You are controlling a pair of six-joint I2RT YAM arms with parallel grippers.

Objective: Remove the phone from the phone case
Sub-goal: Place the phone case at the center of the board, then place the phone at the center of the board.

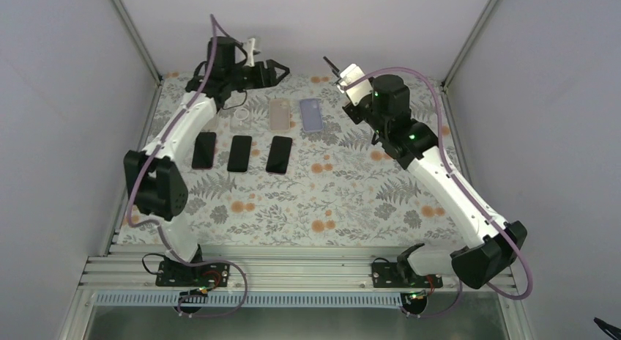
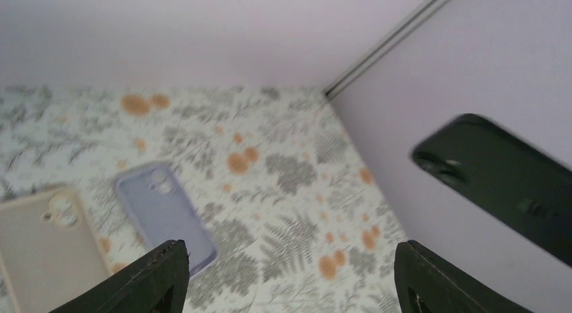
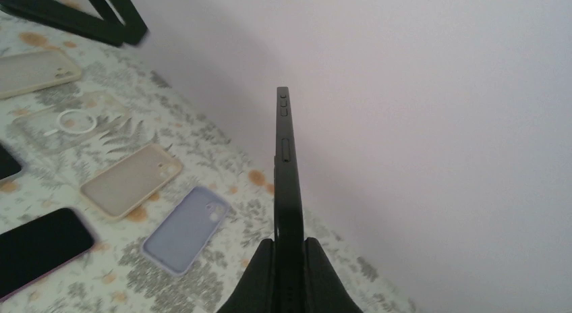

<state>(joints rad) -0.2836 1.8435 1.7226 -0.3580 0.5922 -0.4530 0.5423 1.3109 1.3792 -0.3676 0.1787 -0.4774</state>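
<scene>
My right gripper (image 3: 289, 244) is shut on a dark phone (image 3: 286, 171) and holds it edge-on, upright, above the back right of the table. In the top view the right gripper (image 1: 343, 81) has the phone (image 1: 330, 64) sticking up from it. I cannot tell whether a case is on it. The phone also shows in the left wrist view (image 2: 502, 185), with its camera end to the left. My left gripper (image 2: 290, 259) is open and empty, raised at the table's back (image 1: 280, 71), apart from the phone.
On the flowered table lie a clear case with a ring (image 1: 241, 118), a beige case (image 1: 279, 114) and a lavender case (image 1: 311, 114). Three black phones (image 1: 239, 153) lie in a row in front of them. Grey walls close in the back and sides.
</scene>
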